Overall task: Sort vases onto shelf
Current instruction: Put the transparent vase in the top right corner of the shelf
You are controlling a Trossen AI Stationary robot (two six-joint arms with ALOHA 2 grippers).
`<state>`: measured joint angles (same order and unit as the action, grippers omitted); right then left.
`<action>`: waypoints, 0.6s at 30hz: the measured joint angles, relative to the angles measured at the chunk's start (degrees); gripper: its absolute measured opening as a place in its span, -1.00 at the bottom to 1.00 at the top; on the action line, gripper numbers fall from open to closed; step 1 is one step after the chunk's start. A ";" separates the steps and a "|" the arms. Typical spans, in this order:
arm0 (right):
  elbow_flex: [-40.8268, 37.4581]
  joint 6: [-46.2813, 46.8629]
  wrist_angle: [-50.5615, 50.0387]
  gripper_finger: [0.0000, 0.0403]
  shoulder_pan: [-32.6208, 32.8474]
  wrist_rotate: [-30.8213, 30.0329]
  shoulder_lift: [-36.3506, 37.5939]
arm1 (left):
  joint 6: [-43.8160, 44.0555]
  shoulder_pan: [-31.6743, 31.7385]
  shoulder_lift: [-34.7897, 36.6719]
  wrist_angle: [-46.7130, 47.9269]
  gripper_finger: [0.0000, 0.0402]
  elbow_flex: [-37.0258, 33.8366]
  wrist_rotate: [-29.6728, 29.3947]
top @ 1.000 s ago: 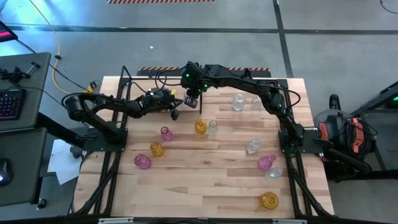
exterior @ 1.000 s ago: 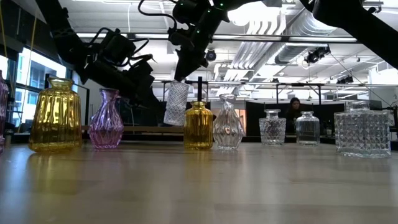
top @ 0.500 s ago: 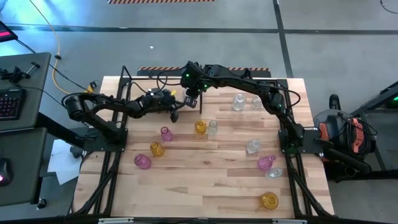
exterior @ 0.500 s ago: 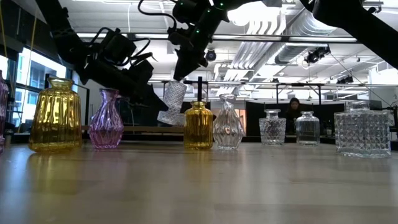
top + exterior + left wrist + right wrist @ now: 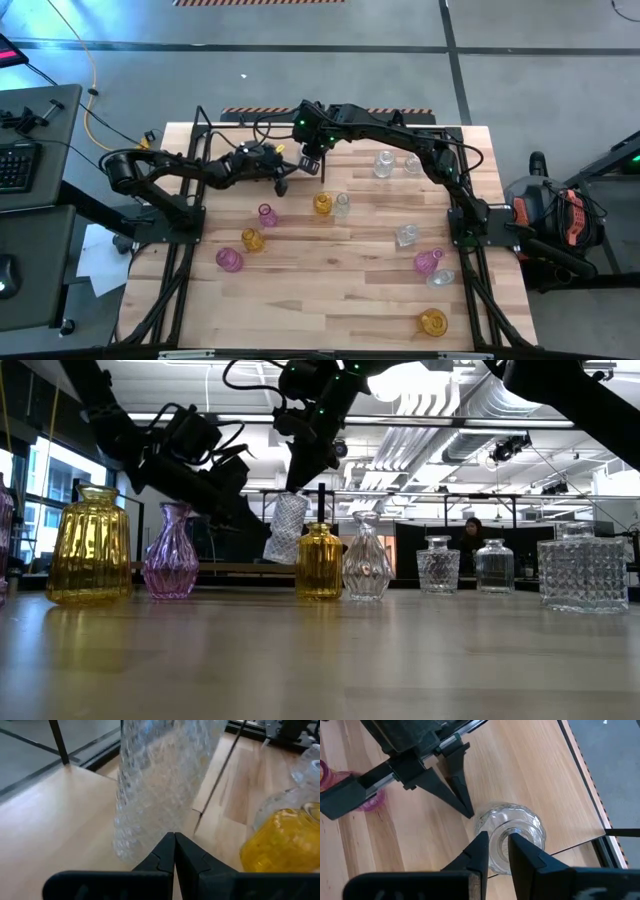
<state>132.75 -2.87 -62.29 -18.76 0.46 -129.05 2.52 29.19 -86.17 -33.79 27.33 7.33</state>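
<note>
The clear vase [image 5: 285, 528] hung tilted over the shelf [image 5: 215, 125] at the table's far edge, its rim pinched in the right gripper [image 5: 496, 843]. Half a second before it had leaned further over. The left gripper [image 5: 174, 838], fingers pressed together on nothing, pointed at its side. Both wrist views showed the left fingertips [image 5: 468, 811] just beside the glass.

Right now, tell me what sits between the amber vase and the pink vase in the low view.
The clear vase hangs there, tilted, held by the right gripper.
</note>
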 joint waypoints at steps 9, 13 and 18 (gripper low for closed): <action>0.00 -1.19 0.03 -0.78 0.00 -0.30 0.00 | -1.62 0.04 0.02 3.07 -1.00 2.41 -0.58; 0.00 -1.22 0.41 -0.76 0.00 -0.58 0.00 | -1.66 0.04 0.02 4.13 -1.00 2.45 -0.61; 0.00 -1.22 0.47 -0.66 0.00 -0.62 0.00 | -1.61 0.04 0.02 4.25 -1.00 2.45 -0.61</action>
<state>132.75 -4.10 -61.82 -18.76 -0.16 -129.05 0.91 29.23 -86.15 -29.54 29.78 6.72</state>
